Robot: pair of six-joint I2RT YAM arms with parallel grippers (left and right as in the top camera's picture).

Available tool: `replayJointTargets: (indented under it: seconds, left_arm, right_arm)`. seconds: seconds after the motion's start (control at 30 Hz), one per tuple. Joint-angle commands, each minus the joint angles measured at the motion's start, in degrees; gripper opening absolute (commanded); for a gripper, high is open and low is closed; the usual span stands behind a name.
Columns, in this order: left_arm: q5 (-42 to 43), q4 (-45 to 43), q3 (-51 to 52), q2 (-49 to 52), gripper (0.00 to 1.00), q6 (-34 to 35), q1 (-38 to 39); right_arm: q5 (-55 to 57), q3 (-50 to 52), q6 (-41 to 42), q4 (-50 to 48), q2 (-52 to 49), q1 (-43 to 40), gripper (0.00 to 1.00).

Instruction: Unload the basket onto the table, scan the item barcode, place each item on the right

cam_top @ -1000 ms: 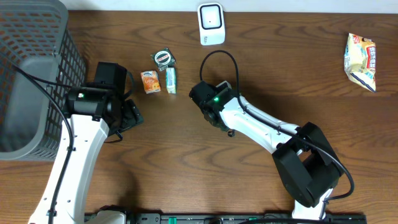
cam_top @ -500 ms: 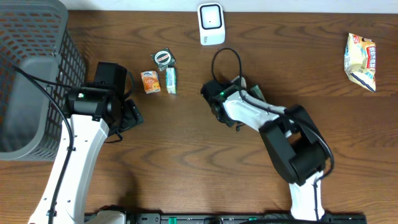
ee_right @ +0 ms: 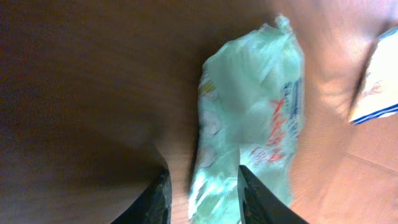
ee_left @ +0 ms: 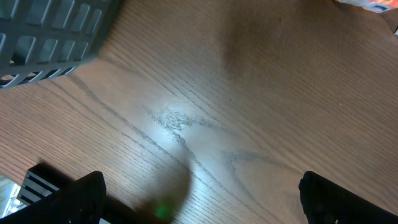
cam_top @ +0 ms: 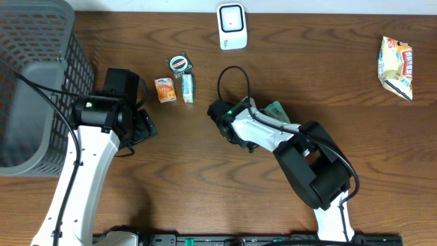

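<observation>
From your left: the grey plastic mesh basket [cam_top: 41, 68], the left gripper [ee_left: 200, 186] with jaws wide over the brown wooden table [cam_top: 205, 198], a small orange packet [cam_top: 164, 89] beside a slim green-and-white packet [cam_top: 188, 88], and the white boxy scanner [cam_top: 232, 26] at the far edge. Your right arm's white link [cam_top: 263, 130] hides part of the task's thing from above, and a white, blue-edged shape [ee_right: 379, 81] is cut off in the wrist view. The crinkled pale green plastic packet with red print [ee_right: 249, 118] lies mid-table, its near end between the right gripper's [ee_right: 204, 180] narrowly parted fingers; a yellow-and-white snack bag [cam_top: 396, 66] lies far right.
</observation>
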State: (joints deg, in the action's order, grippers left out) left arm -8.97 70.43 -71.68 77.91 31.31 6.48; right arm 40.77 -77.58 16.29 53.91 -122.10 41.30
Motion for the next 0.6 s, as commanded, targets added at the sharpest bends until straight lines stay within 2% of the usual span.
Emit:
replayJointTargets:
  seconds: [0.0,0.13,0.23,0.3,0.5,0.57]
  left_arm:
    - [-0.55,0.17,0.22,0.07,0.98,0.31,-0.20]
    - [-0.55,0.17,0.22,0.07,0.98,0.31,-0.20]
    - [-0.55,0.17,0.22,0.07,0.98,0.31,-0.20]
    - [-0.55,0.17,0.22,0.07,0.98,0.31,-0.20]
    - [-0.55,0.17,0.22,0.07,0.98,0.31,-0.20]
    - [-0.55,0.17,0.22,0.07,0.97,0.31,-0.20]
  right_arm:
    - [-9.27,-3.72,6.73,4.09,-0.24,0.13,0.32]
    - [-13.86,-11.65,7.02,10.88,0.42,-2.43,0.45]
    - [-17.53,-16.48,6.75,13.68,1.09,-5.35,0.51]
    - [-21.11,-19.10,4.92,14.64,1.53,-7.65,0.54]
    - [-31.36,-22.60,-4.09,17.27,2.01,-15.80,0.78]
    - [-33.55,-22.29,-5.64,18.86,1.99,-18.88,0.81]
